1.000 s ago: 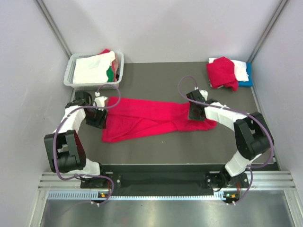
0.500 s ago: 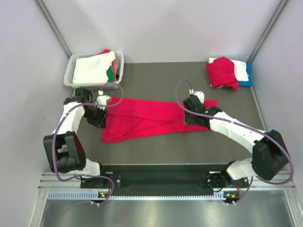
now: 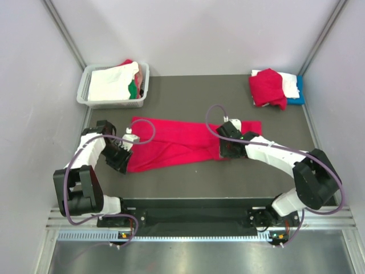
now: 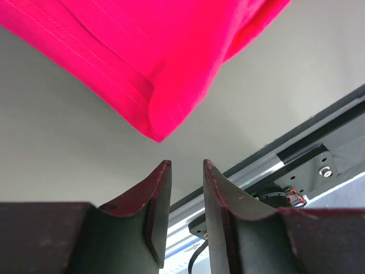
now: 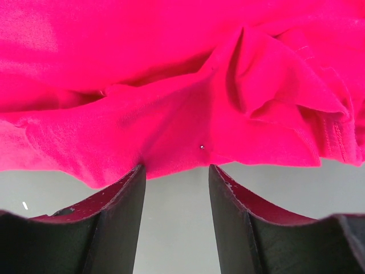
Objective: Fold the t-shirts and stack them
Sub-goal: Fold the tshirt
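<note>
Lining up near-edge fold | left gripper barely parted, empty, just off red t-shirt corner | right gripper spread at hem, nothing pinched.

Left arm is folded up tight at the elbow, right arm stretches low toward the middle. Left gripper is barely cracked apart, nothing in it. Right gripper is parted wider, empty too.

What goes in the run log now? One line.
red t-shirt: spread on table | left claw: open, empty, just short of its corner | right claw: open, at its edge
</note>
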`<state>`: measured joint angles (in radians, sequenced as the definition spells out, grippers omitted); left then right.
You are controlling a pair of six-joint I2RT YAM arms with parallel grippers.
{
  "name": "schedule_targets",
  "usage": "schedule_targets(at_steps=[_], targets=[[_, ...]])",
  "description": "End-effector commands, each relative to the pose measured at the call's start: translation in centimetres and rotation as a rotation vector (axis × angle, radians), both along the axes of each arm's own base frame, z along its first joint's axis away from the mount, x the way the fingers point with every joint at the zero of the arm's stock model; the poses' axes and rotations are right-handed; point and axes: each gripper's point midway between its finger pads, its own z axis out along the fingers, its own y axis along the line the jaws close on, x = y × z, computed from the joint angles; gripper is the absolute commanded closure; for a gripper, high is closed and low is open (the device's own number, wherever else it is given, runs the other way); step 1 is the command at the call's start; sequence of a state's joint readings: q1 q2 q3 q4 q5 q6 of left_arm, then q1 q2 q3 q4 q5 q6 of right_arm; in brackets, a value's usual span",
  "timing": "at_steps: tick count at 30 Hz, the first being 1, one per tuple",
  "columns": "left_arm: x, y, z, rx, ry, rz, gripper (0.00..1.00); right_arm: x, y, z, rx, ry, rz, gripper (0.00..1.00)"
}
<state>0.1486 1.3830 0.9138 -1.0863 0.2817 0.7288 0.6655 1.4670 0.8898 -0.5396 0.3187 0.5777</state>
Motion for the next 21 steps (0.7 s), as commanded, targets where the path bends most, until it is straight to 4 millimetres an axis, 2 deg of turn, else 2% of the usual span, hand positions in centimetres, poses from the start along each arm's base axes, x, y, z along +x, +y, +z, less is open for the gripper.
schedule_targets(at_steps=[1,3,7,8,11,17,21], targets=[[-1.5,-0.4,0.0,-0.019,0.031,-0.033,0.64,0.3,1.0,-0.7,0.026,-0.011,0.004,0.52],[-1.5,-0.4,-0.2,-0.019,0.032,-0.025,0.63,0.5,1.3,-1.0,0.031,-0.014,0.007,0.52],[-0.6,-0.5,-0.2,-0.018,0.002,0.016,0.52,0.9,2.2,-1.4,0.064,-0.013,0.022,0.52],[-0.4,-0.6,-0.3,-0.027,-0.003,0.022,0.46,1.0,2.5,-1.5,0.073,-0.013,0.026,0.53],[0.0,-1.0,-0.6,-0.041,-0.006,0.039,0.40,1.3,3.1,-1.8,0.090,-0.011,0.035,0.53],[0.6,-1.0,-1.8,-0.040,0.000,0.069,0.39,1.8,3.8,-2.5,0.090,-0.005,0.057,0.54],[0.7,-1.1,-2.6,-0.042,0.022,0.084,0.43,2.1,4.1,-2.4,0.096,-0.012,0.063,0.55]])
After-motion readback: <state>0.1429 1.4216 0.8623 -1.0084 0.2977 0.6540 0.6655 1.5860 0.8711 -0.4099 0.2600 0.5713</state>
